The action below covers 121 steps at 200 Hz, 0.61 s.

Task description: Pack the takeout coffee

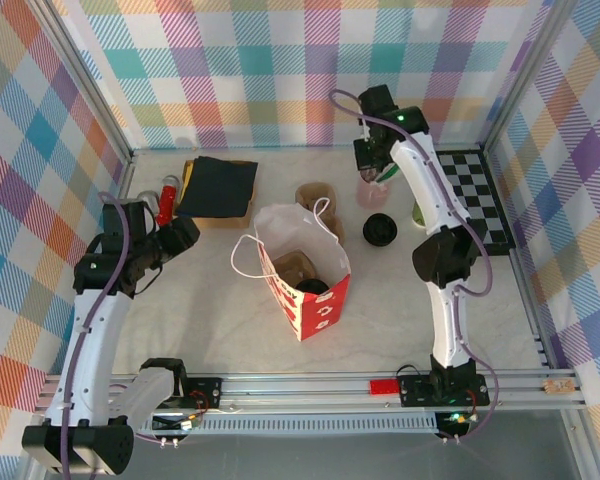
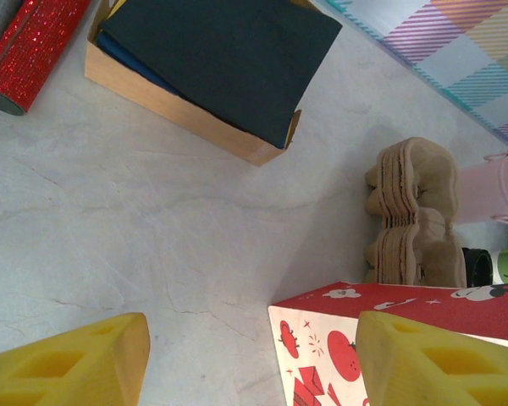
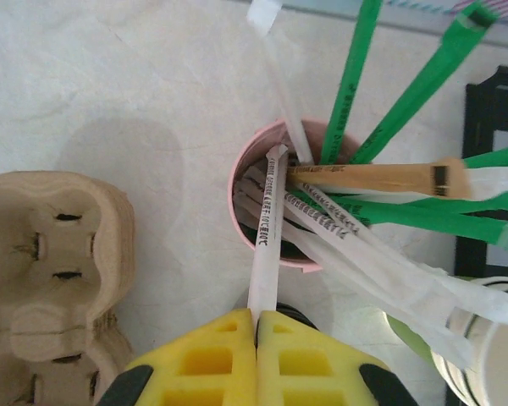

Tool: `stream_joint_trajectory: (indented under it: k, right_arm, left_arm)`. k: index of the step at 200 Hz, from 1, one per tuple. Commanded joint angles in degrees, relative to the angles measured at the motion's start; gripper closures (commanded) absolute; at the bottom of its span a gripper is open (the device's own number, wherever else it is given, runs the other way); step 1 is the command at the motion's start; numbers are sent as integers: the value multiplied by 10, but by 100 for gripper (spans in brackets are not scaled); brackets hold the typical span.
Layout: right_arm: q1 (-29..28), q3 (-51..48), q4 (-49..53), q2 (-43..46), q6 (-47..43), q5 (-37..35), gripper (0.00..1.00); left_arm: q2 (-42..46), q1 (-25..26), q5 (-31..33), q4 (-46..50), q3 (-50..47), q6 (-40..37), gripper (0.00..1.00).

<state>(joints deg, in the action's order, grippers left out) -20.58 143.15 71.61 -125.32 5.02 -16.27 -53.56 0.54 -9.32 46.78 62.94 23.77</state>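
Observation:
The takeout coffee (image 1: 379, 230), seen from above as a black round lid, stands on the table right of the red and white paper bag (image 1: 302, 280). A sliver of its lid (image 3: 298, 313) peeks out behind my right fingers. My right gripper (image 3: 256, 315) is shut on a white wrapped straw (image 3: 267, 228) that leans out of the pink cup of straws (image 3: 237, 182). From above, this gripper (image 1: 373, 172) hangs over that pink cup (image 1: 370, 192). My left gripper (image 2: 252, 342) (image 1: 185, 232) stands open above the bag's corner (image 2: 322, 338), left of the bag, holding nothing.
A stack of brown cup carriers (image 2: 411, 220) sits behind the bag, and a brown carrier (image 1: 295, 266) lies inside it. A box of dark napkins (image 2: 212, 59) and a red glitter tube (image 2: 30, 46) are at the back left. A white-rimmed green cup (image 3: 491, 347) and a checkerboard (image 1: 475, 195) are at the right.

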Motion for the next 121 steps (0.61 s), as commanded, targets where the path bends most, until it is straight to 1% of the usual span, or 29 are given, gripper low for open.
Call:
stream_joint_trajectory:
  k: [1, 80, 121]
  right_arm:
    - [3, 16, 11, 47, -12, -11, 100]
    - [-7, 16, 17, 111, -22, -20, 100]
    - [-16, 20, 41, 140, -23, -15, 100]
  left_arm:
    - [10, -10, 8, 14, 18, -12, 35]
    - [13, -10, 11, 18, 24, -14, 38]
    - [16, -10, 12, 23, 31, -14, 39]
